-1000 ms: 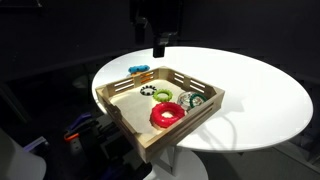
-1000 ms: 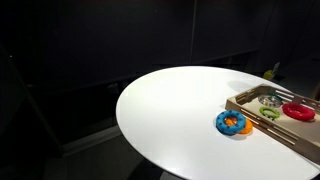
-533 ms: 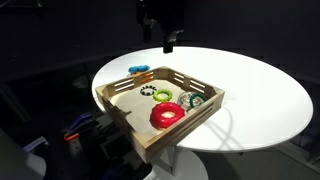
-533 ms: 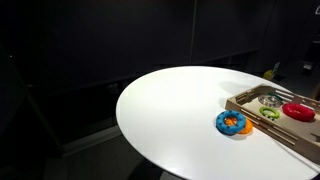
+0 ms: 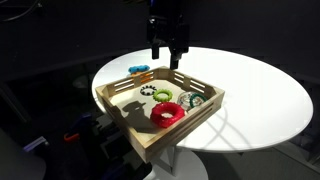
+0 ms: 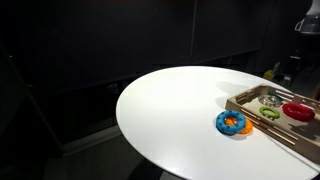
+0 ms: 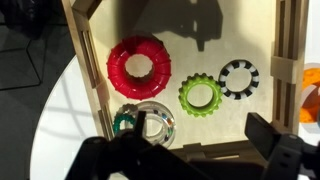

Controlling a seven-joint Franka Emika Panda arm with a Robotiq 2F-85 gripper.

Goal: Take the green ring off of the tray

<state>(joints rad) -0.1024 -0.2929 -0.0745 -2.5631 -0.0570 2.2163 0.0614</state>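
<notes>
Robotiq gripper (image 5: 166, 60) hangs over the far side of the tray (image 5: 190, 125) on a round white table (image 5: 260, 95), its fingers (image 5: 176, 58) spread apart and holding nothing, as an exterior view shows. Beneath it, on the floor of the light wooden tray, the green ring (image 7: 200, 96) lies flat and untouched; in the wrist view it sits in the gap between the two dark fingers, a little ahead of their tips and clear of both. A black-and-white ring (image 7: 240, 78) lies just beside the green one, toward the finger on the right of the wrist view. The bigger red ring (image 7: 139, 67) rests farther ahead of the opposite finger, apart from the green ring. A clear, see-through ring (image 7: 145, 123) with a teal-green one inside it lies close to that finger's tip, near the tray's wall and partly hidden behind the finger. Outside the tray and off to one side of the gripper, a blue ring (image 6: 232, 122) rests on an orange one on the tabletop, near the tray's slotted wall. The room around the table is dark
</notes>
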